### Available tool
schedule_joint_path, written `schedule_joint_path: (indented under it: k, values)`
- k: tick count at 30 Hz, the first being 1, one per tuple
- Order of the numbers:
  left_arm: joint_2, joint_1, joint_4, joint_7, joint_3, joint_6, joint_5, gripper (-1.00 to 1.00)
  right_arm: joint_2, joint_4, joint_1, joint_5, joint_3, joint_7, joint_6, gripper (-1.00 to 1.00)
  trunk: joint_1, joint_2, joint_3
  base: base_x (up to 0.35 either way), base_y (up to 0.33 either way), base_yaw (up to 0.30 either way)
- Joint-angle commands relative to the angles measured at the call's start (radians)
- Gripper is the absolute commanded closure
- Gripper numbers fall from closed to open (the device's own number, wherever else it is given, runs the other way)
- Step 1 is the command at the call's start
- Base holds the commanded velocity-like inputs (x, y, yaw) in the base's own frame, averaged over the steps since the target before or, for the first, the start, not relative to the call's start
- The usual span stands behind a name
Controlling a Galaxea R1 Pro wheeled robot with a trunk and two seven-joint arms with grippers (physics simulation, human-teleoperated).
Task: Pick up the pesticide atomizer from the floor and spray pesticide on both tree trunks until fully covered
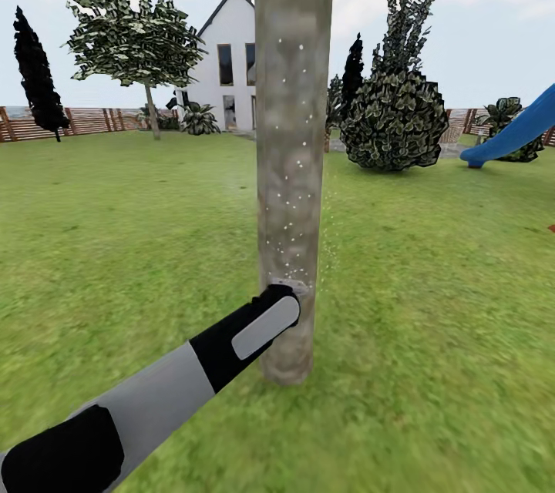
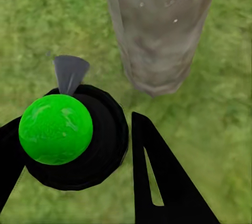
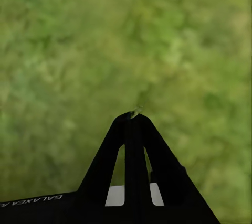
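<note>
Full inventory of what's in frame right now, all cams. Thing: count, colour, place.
Thick mottled grey-brown tree trunk: 1, centre, dotted with tiny white pesticide specks.
Dark round pesticide atomizer with green ball top: 1, between the left gripper's fingers, near the trunk's base.
Green grass lawn: all around.
White gabled house: 1, far behind the trunk.
Dark round bush: 1, right of the trunk.
Blue slide: 1, right edge.
Slatted wooden fence: far left.
Left gripper: black, shut on the atomizer.
Right gripper: black, shut, over grass.

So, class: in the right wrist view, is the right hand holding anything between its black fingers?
No: the right hand has its fingers pressed together over blurred green grass, nothing between them.
</note>
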Motion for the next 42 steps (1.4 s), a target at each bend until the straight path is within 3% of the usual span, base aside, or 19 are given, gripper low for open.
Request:
schedule_joint_path:
  k: [1,8,13,17,21,23,26,28,31,33,35,38,40,42]
  values:
    - [0.0,-0.003,-0.013,0.033,-0.002,0.013,0.006,1.0,-0.001,-0.002,0.0,-0.01,0.002,-0.01,0.001,1.0,0.0,-0.001,-0.001,0.0,0.0,0.0]
    - [0.0,-0.055,-0.121,0.181,-0.002,0.047,0.015,1.0,0.003,-0.003,0.0,-0.009,0.002,-0.011,0.001,1.0,0.0,-0.001,-0.001,0.0,0.0,0.0]
    - [0.0,-0.129,-0.155,0.228,-0.001,0.074,0.024,1.0,0.003,-0.004,0.0,-0.008,0.002,-0.012,0.001,1.0,0.0,-0.001,-0.001,0.0,0.0,0.0]
    - [0.0,-0.166,-0.208,0.239,0.0,0.095,0.024,1.0,0.003,-0.004,0.0,-0.008,0.002,-0.013,0.001,1.0,0.0,-0.001,-0.001,0.0,0.0,0.0]
    - [0.0,-0.238,-0.244,0.24,0.002,0.107,0.034,1.0,0.003,-0.004,0.0,-0.008,0.002,-0.013,0.001,1.0,0.0,-0.001,-0.001,0.0,0.0,0.0]
    - [0.0,-0.298,-0.249,0.24,0.003,0.108,0.091,1.0,0.003,-0.004,0.0,-0.009,0.002,-0.013,0.001,1.0,0.0,-0.001,-0.001,0.0,0.0,0.0]
    - [0.0,-0.354,-0.261,0.24,0.005,0.108,0.128,1.0,0.003,-0.004,0.0,-0.009,0.002,-0.013,0.001,1.0,0.0,-0.001,-0.001,0.0,0.0,0.0]
    - [0.0,-0.421,-0.286,0.24,0.008,0.108,0.248,1.0,0.003,-0.003,0.0,-0.009,0.002,-0.013,0.001,1.0,0.0,-0.001,-0.001,0.0,0.0,0.0]
    - [0.0,-0.5,-0.291,0.24,0.011,0.107,0.318,1.0,0.003,-0.003,0.0,-0.009,0.002,-0.012,0.001,1.0,0.0,-0.001,-0.001,0.0,0.0,0.0]
    - [0.0,-0.569,-0.289,0.24,0.05,0.106,0.388,1.0,0.003,-0.002,0.0,-0.009,0.002,-0.012,0.001,1.0,0.0,-0.001,-0.001,0.0,0.0,0.0]
    - [0.0,-0.613,-0.288,0.241,0.091,0.106,0.433,1.0,0.003,-0.002,0.0,-0.009,0.002,-0.011,0.001,1.0,0.0,-0.001,-0.001,0.0,0.0,0.0]
    - [0.0,-0.668,-0.287,0.241,0.111,0.106,0.48,1.0,0.003,-0.002,0.0,-0.009,0.002,-0.011,0.001,1.0,0.0,-0.001,-0.001,0.0,0.0,0.0]
    - [0.0,-0.71,-0.289,0.241,0.119,0.106,0.535,1.0,0.003,-0.002,0.0,-0.009,0.002,-0.011,0.001,1.0,0.0,-0.001,-0.001,0.0,0.0,0.0]
    - [0.0,-0.735,-0.291,0.24,0.184,0.107,0.566,1.0,0.003,-0.003,0.0,-0.009,0.002,-0.011,0.001,1.0,0.0,-0.001,-0.001,0.0,0.0,0.0]
